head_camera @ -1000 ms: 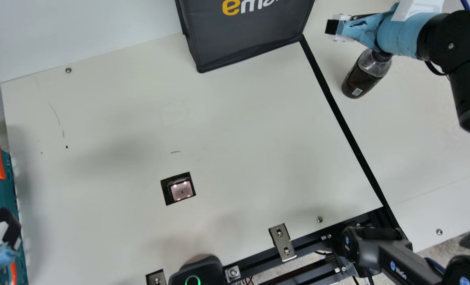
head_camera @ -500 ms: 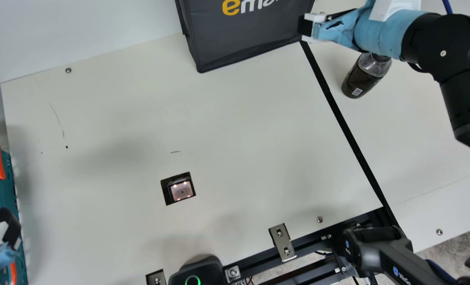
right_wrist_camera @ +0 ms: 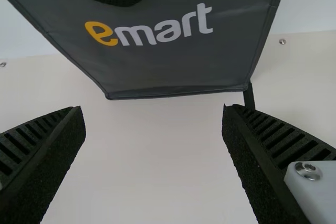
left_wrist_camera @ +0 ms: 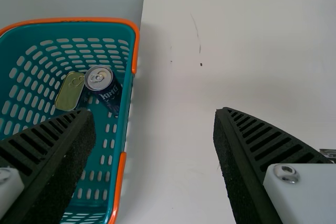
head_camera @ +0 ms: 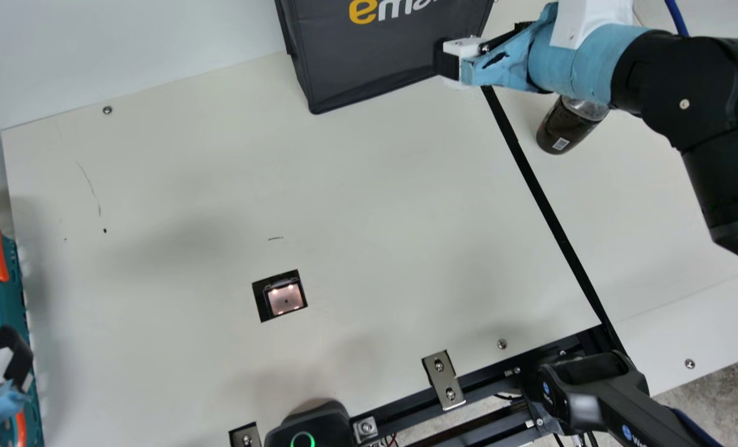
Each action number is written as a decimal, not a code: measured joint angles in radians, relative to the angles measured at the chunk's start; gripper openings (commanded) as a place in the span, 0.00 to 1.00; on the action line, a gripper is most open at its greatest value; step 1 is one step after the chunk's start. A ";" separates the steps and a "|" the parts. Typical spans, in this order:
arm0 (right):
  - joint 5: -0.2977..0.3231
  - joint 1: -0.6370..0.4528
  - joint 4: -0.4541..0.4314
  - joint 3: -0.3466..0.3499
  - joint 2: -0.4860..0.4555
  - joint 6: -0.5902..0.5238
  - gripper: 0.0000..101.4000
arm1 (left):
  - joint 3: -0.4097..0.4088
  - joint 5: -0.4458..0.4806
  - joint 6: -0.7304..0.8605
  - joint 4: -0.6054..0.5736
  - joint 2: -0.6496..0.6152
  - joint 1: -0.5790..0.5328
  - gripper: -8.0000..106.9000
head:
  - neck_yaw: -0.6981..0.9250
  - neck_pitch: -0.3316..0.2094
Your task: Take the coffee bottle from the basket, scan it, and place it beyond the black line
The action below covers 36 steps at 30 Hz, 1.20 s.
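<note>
The right arm's gripper (head_camera: 448,61), two black ribbed fingers on a white and blue-wrapped mount, stands wide open in the right wrist view, with nothing between the fingers. In the main view its tips overlap the lower right part of the dark grey fabric bag (head_camera: 387,56). Under the blue-wrapped wrist of that arm is the coffee bottle (head_camera: 558,129), clear at the shoulder and dark brown below, with a small white patch near its base. It is beyond the long, straight black line (head_camera: 546,205) on the cream table (head_camera: 375,186), just beside the line and apart from the fingers. In the main view its long axis slants across the line's direction, the base toward the line and the neck end pointing up and right, hidden by the arm; it looks to be standing upright, as far as this steep angle shows. The square black-framed scanner (head_camera: 285,298) glows pinkish, set into the table. At the far left, the left arm's gripper (head_camera: 10,355) is wide open and empty over the side of the teal plastic basket (left_wrist_camera: 122,124) with orange trim, which holds a dark can (left_wrist_camera: 107,90) and a flat tin (left_wrist_camera: 69,92).
</note>
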 measured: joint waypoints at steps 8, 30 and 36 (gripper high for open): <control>-0.001 0.041 -0.009 0.011 -0.027 -0.013 0.90 | 0.000 0.000 0.000 0.000 0.000 0.000 0.85 | 0.000 0.000; 0.213 0.088 -0.184 0.038 -0.290 0.079 0.90 | -0.233 0.186 -0.010 -0.003 0.008 -0.061 0.85 | 0.279 0.000; 0.317 0.095 -0.258 0.042 -0.395 0.123 0.90 | -0.340 0.270 -0.014 -0.003 0.010 -0.088 0.85 | 0.344 0.000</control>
